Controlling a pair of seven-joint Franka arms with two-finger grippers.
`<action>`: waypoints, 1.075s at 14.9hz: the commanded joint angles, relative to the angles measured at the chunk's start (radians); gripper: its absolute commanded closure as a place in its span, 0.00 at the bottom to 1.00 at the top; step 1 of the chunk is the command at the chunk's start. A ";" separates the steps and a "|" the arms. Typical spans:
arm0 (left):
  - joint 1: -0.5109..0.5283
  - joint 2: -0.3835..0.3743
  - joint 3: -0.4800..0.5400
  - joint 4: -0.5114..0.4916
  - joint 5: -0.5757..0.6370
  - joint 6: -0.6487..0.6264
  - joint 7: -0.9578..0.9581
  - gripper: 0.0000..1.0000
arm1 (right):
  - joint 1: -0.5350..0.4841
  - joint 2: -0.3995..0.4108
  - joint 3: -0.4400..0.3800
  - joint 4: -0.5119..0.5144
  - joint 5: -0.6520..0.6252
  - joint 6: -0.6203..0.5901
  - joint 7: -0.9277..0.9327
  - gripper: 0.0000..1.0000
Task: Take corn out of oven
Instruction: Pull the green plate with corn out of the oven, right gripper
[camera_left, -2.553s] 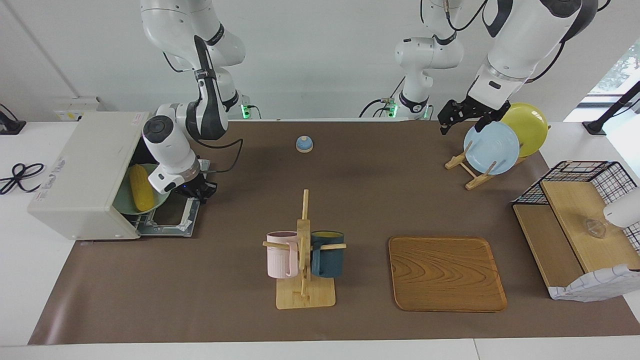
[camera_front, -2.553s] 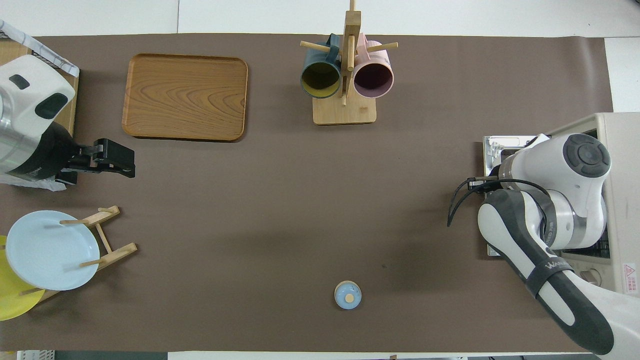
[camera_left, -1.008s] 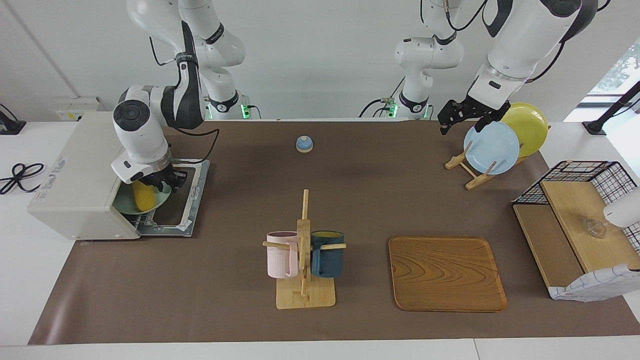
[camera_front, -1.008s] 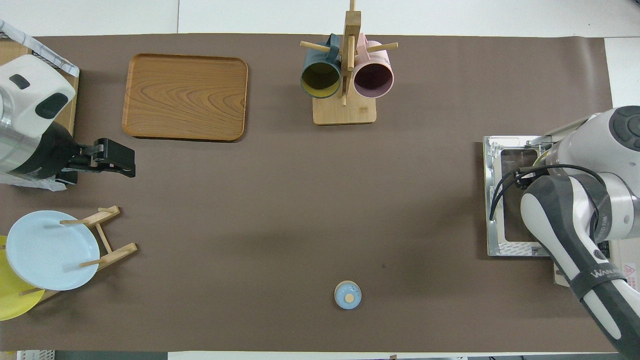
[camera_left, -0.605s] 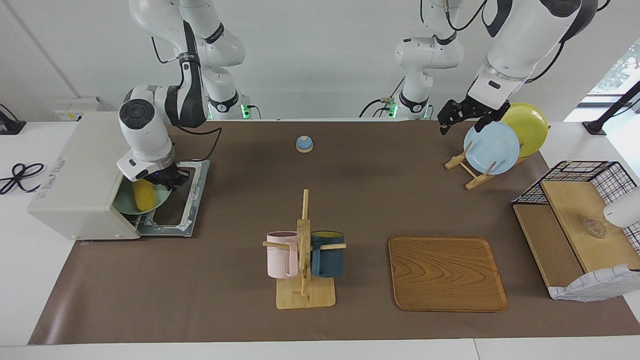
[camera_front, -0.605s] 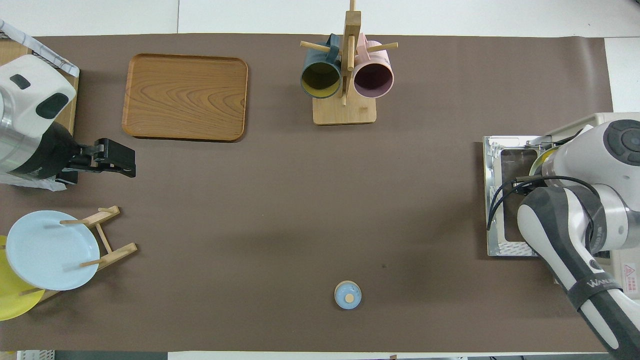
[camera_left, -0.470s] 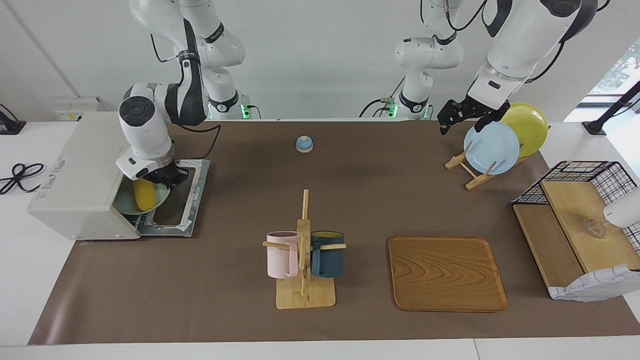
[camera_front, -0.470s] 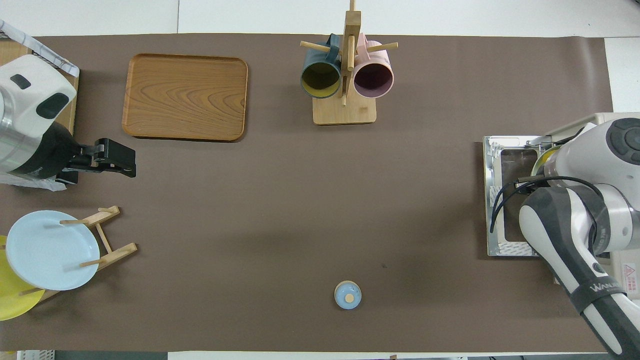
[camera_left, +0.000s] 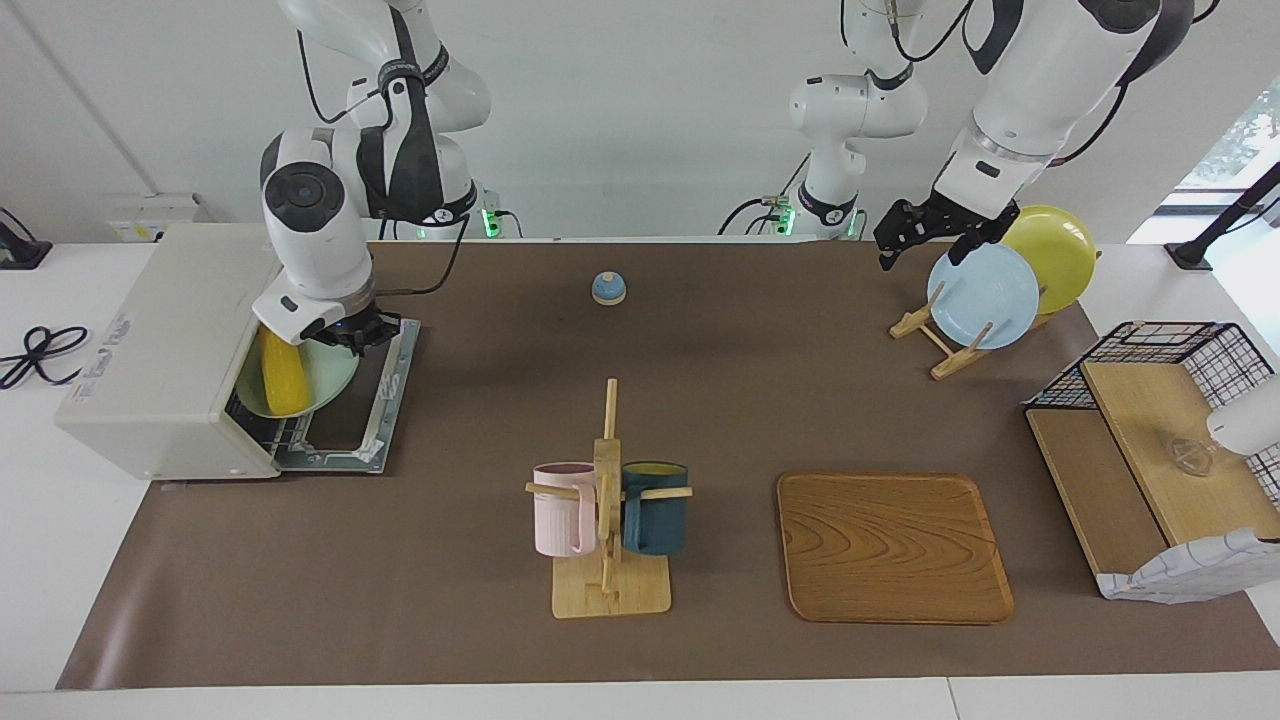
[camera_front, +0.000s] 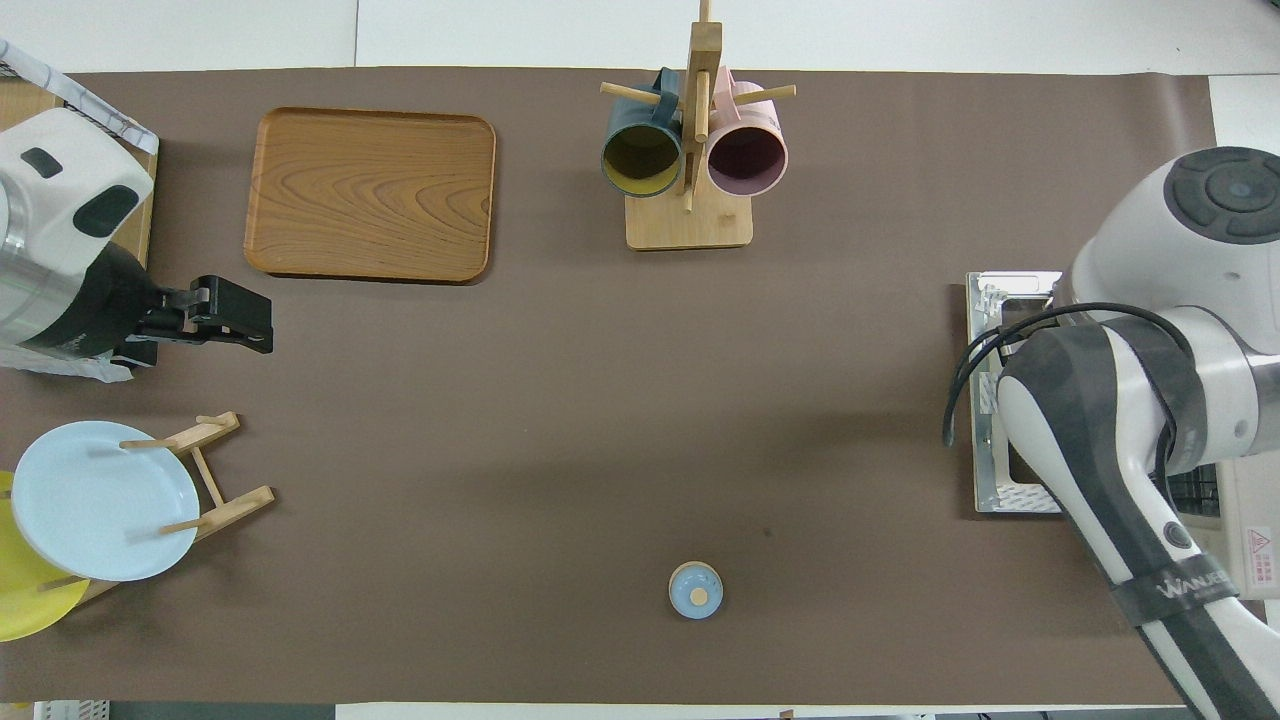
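The right hand (camera_left: 358, 336) sits at the mouth of the oven (camera_left: 165, 345), over its dropped-down door (camera_left: 352, 412), with its fingers pressed together on the rim of a pale green plate (camera_left: 330, 378). That plate carries the corn (camera_left: 279, 378), which lies lengthwise on it, partly under the oven's roof and partly out over the door. The plate looks tipped, its gripped edge higher than the edge deep inside. In the overhead view the right arm's own bulk hides the hand, the plate and the corn.

The main risk, as it appears, is the corn rolling: it is round, loose, and rests on a slanted dish, so a quick pull or a steeper tilt could send it back into the oven or off the plate onto the door. A pinch on a thin rim may also slip under the plate's weight, and the plate's low edge could catch on the wire rack.

The left hand (camera_left: 905, 230) waits with fingers spread above the table near a rack holding a blue plate (camera_left: 982, 296) and a yellow plate (camera_left: 1058, 255)
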 joint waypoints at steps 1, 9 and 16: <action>0.005 -0.001 -0.008 0.007 0.016 0.009 0.001 0.00 | 0.088 0.049 0.009 0.072 0.003 -0.024 0.106 1.00; 0.003 -0.001 -0.008 0.007 0.016 0.012 0.000 0.00 | 0.306 0.168 0.012 0.310 0.124 -0.049 0.341 1.00; 0.011 0.002 -0.006 0.012 -0.024 0.033 -0.002 0.00 | 0.425 0.397 0.029 0.629 0.135 -0.193 0.452 1.00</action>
